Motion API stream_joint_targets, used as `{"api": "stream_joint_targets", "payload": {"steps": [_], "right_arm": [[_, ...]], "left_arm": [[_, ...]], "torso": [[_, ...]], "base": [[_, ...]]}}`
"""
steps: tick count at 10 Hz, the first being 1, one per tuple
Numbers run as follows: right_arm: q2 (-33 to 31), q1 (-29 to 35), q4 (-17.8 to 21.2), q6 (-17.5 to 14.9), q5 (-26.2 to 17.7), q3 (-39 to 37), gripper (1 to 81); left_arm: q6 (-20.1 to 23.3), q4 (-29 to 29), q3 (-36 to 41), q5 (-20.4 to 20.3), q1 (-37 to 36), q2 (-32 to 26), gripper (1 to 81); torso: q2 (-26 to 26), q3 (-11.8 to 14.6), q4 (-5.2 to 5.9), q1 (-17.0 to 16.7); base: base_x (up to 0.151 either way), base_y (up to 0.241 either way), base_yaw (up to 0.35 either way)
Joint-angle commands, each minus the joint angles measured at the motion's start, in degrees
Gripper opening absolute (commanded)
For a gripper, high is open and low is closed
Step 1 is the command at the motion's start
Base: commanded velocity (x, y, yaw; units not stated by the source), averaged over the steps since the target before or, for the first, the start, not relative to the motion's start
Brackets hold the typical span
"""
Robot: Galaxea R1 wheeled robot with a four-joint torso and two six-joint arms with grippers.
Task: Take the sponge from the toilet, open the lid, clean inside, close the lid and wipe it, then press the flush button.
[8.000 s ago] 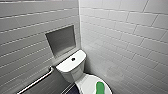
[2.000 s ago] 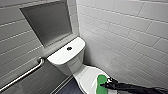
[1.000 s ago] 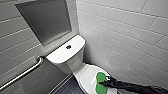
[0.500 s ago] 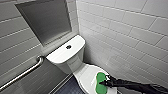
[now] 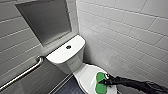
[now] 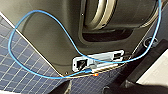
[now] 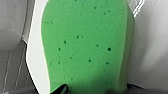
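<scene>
Head: looking down from high at toilet [image 5: 66, 53], lower centre of frame. Right wrist: facing sponge [image 7: 87, 47] at close range, sharing it with head. Left wrist: facing floor [image 6: 22, 75].

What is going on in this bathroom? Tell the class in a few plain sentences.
A robot is reaching in with its right arm. Its right gripper is at the green sponge, which lies on the closed lid of the white toilet. Whether the sponge is gripped yet cannot be told. The flush button on the tank top is untouched. A metal grab rail runs along the tiled wall beside the toilet.
</scene>
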Motion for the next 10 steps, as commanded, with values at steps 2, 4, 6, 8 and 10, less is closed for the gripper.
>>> {"api": "stream_joint_targets", "payload": {"steps": [2, 4, 6, 8, 10], "right_arm": [[6.17, 6.68, -2.86, 1.02, -5.42, -9.05, 81.1], [6.79, 5.36, -4.08, 1.02, -5.42, -10.1, 81.1], [6.79, 5.09, -4.44, 1.02, -5.42, -10.72, 81.1], [6.96, 5.09, -4.18, 1.02, -5.33, -10.64, 81.1], [7.05, 4.92, -4.01, 1.02, -4.28, -9.67, 81.1]], "left_arm": [[0.4, -0.48, 0.61, 5.7, 2.3, 0.32, 81.1], [0.4, -0.4, 0.69, 5.7, 2.3, 0.32, 81.1], [0.4, -0.31, 0.7, 5.7, 2.3, 0.41, 81.1], [0.4, -0.31, 0.79, 5.7, 2.3, 0.41, 81.1], [0.4, -0.31, 0.87, 5.7, 2.3, 0.5, 81.1]], "torso": [[0.0, 0.0, -0.02, 0.0], [0.0, 0.0, -0.02, 0.0], [0.0, 0.0, -0.02, 0.0], [-0.02, 0.0, -0.02, 0.0], [-0.05, 0.0, -0.02, 0.0]], "base": [[0.0, 0.0, 0.0], [0.0, 0.0, 0.0], [0.0, 0.0, 0.0], [0.0, 0.0, 0.0], [0.0, 0.0, 0.0]]}}
